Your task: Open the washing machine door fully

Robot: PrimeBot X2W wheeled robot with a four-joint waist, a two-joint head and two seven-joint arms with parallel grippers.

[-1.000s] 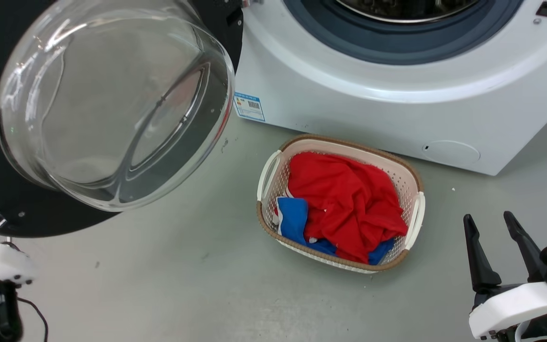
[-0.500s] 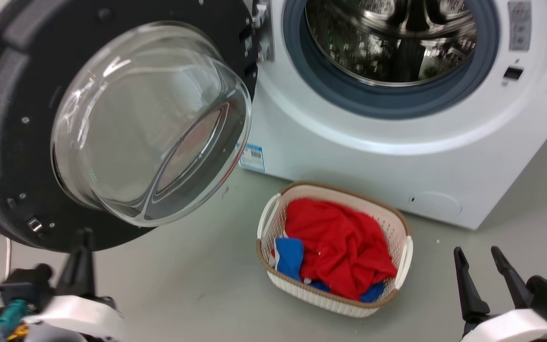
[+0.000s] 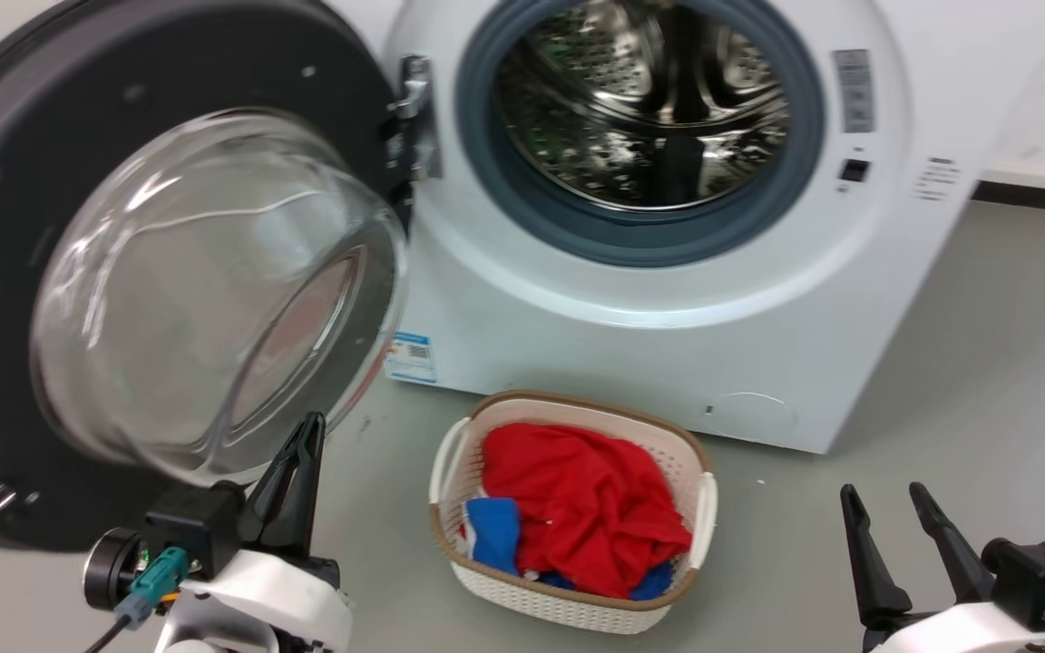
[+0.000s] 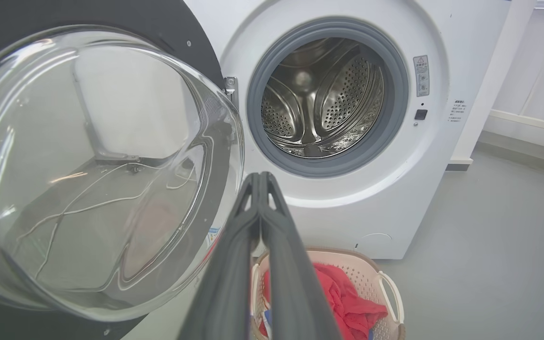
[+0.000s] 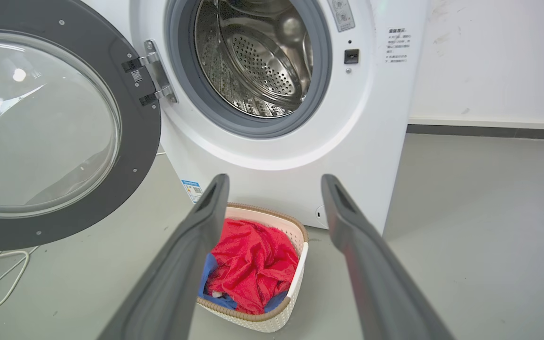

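Left wrist view: the left gripper (image 4: 259, 177) has its jaws pressed together near the lower right edge of the washing machine door (image 4: 88, 165), which is swung wide at frame left. In the right wrist view the right gripper (image 5: 275, 180) has its jaws spread, framing the laundry basket (image 5: 300, 269); open floor (image 5: 480, 245) lies at right.

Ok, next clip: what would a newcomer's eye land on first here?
The big black door with its domed glass, standing wide open at the left, grabs attention first. To its right gapes the washer's shiny steel drum. In front of the washer, a white basket holds bright red cloth.
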